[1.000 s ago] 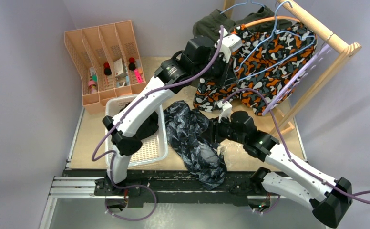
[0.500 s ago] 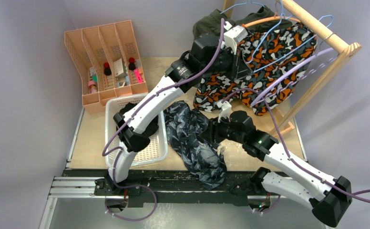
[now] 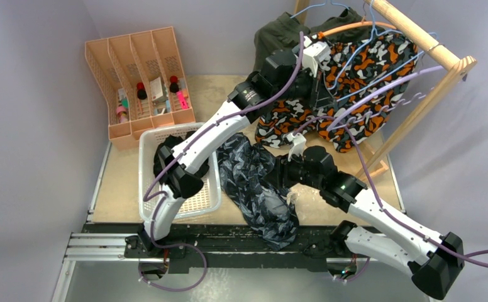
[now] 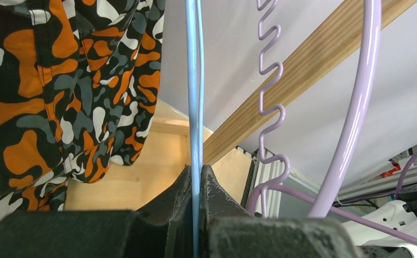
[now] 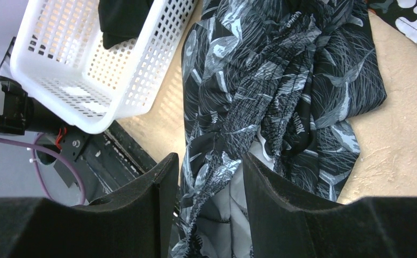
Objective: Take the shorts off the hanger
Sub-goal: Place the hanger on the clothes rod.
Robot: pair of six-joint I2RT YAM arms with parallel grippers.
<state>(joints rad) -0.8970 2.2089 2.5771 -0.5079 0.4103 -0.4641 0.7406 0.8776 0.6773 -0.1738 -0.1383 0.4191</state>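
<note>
My left gripper (image 4: pixel 197 174) is shut on the thin blue hanger (image 4: pixel 195 97), high by the wooden rack (image 3: pixel 417 38). The orange-black-white camouflage shorts (image 3: pixel 354 82) hang on the orange hanger behind, just left of my fingers in the left wrist view (image 4: pixel 61 80). Olive green shorts (image 3: pixel 279 34) hang behind. Dark blue-grey camouflage shorts (image 3: pixel 257 182) lie crumpled on the table. My right gripper (image 5: pixel 210 177) hovers open just over these shorts (image 5: pixel 281 80), its fingers apart with folds showing between them. Black shorts (image 3: pixel 166 148) lie in the white basket (image 3: pixel 207 195).
A lilac hanger (image 4: pixel 357 107) with a wavy bar hangs right beside the blue one under the wooden rail (image 4: pixel 303 75). An orange-pink file organiser (image 3: pixel 138 75) with small items stands at the back left. The basket's corner (image 5: pixel 88 80) is close left of my right gripper.
My left arm has moved to the right toward the rack, still holding the blue hanger. The right arm has not moved.
</note>
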